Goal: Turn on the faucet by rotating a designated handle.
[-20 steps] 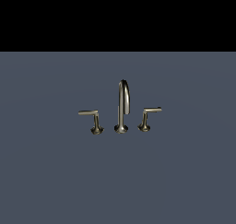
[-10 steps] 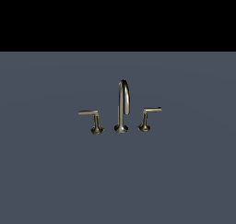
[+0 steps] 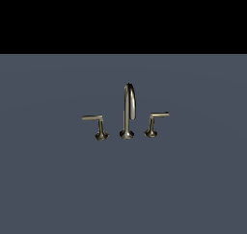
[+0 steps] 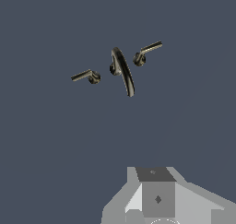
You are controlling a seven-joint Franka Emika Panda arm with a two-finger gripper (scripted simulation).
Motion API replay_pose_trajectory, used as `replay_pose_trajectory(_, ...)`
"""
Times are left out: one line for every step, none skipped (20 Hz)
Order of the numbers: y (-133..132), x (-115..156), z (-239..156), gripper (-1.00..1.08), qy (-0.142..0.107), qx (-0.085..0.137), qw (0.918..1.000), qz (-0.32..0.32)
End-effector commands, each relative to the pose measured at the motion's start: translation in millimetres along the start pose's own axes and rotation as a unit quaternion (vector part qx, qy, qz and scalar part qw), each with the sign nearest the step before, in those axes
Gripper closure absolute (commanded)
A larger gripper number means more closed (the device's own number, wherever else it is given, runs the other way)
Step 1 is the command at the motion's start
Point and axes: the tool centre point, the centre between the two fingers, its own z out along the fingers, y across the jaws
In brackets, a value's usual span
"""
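Note:
The faucet stands on the grey-blue surface, its tall arched spout in the middle and a lever handle on each side. The handle on the exterior view's right has the slightly shorter lever, so I take it as the designated handle. Its twin is on the left. The wrist view looks down on the spout and both handles from well away. My gripper shows there at the bottom and its fingertips are in frame. It is absent from the exterior view.
A flat grey-blue surface spreads around the faucet, with black background behind it. Nothing else stands on it.

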Motion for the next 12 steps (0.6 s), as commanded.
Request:
replay_pose_trajectory(-5,14,17,1.08,0.001,0.001,0.9995,0.032)
replay_pose_trajectory(-7,20,24,1.08,0.001,0.001,0.999,0.045)
replay_pose_trajectory(-8,26,31,1.08,0.002,0.001,0.9983,0.059)
replay_pose_trajectory(-10,33,38,1.08,0.002,0.001,0.9974,0.072)
replay_pose_trajectory(-11,39,45,1.08,0.003,0.002,0.9963,0.086)
replay_pose_trajectory(-12,46,52,1.08,0.003,0.002,0.995,0.1)
replay_pose_trajectory(-13,52,59,1.08,0.003,0.002,0.9936,0.113)
replay_pose_trajectory(-14,59,65,1.08,0.004,0.002,0.992,0.126)
replay_pose_trajectory(-14,65,72,1.08,0.004,0.003,0.9903,0.139)
replay_pose_trajectory(-15,71,79,1.08,0.005,0.003,0.9884,0.151)
replay_pose_trajectory(-15,77,85,1.08,0.005,0.003,0.9864,0.164)
replay_pose_trajectory(-15,84,92,1.08,0.005,0.003,0.9843,0.176)
